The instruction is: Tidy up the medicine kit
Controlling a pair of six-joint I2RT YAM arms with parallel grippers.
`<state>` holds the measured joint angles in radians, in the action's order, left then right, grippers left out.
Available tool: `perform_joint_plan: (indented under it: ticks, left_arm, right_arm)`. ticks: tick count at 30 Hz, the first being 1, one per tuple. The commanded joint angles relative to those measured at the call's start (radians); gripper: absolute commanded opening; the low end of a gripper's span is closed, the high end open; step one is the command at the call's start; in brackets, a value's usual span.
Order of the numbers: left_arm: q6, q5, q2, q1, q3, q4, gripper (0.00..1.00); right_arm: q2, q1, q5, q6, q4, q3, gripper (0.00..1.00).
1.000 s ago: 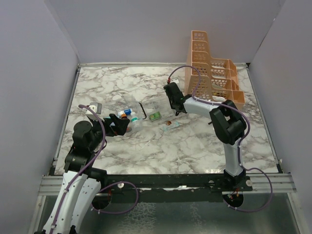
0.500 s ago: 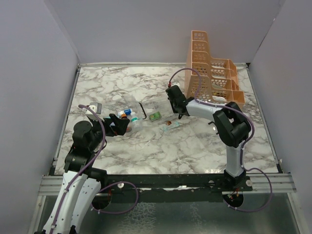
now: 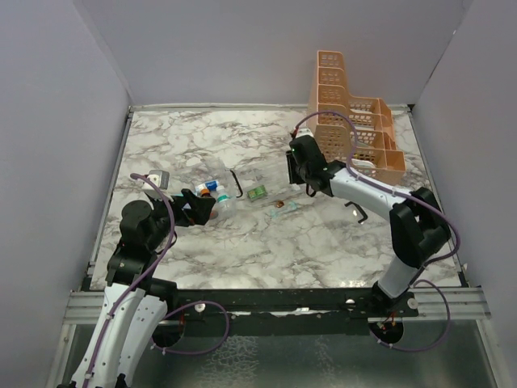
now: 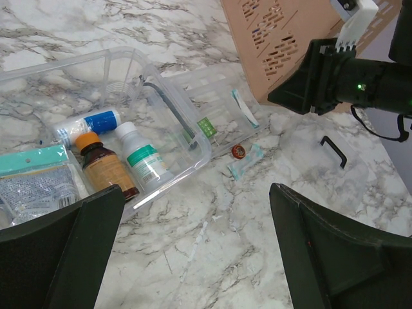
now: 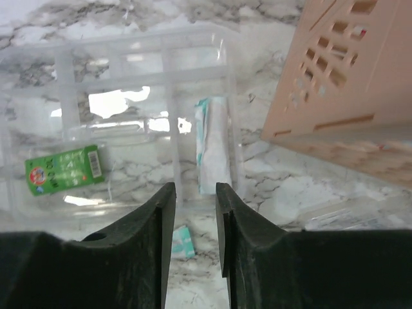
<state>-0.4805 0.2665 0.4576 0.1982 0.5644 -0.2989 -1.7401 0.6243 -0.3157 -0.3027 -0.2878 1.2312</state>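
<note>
1. The medicine kit (image 4: 77, 63), a clear box, lies open on the marble table (image 4: 212, 257), left of centre, with bottles (image 4: 145, 161) inside.
2. The left gripper (image 4: 196, 206) hovers just beside the kit, jaws wide and empty.
3. The right gripper (image 5: 195, 238) hangs over a clear tray (image 5: 116, 77) beside the orange rack (image 5: 347, 84), its fingers narrowly apart and holding nothing.
4. A green packet (image 5: 63, 168) and a white sachet (image 5: 212, 151) lie in the tray.

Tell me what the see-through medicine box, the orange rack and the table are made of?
The medicine box looks like clear glossy plastic: bottles show through its walls. The orange rack looks like matte plastic, moulded with rows of slots. The table looks like white marble with grey veins, though it could be a printed surface.
</note>
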Motion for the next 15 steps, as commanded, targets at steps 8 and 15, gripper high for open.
perform_joint_plan:
  ticks: [8,15]
  left_arm:
    - [0.001,0.025,-0.007,-0.003,0.003,0.036,0.99]
    - [0.001,0.023,-0.005,-0.003,0.002,0.036,0.99]
  right_arm:
    - [0.131,0.027,0.182,-0.119,0.035,-0.222,0.39]
    - [0.044,0.041,0.102,-0.164,0.026,-0.211,0.39]
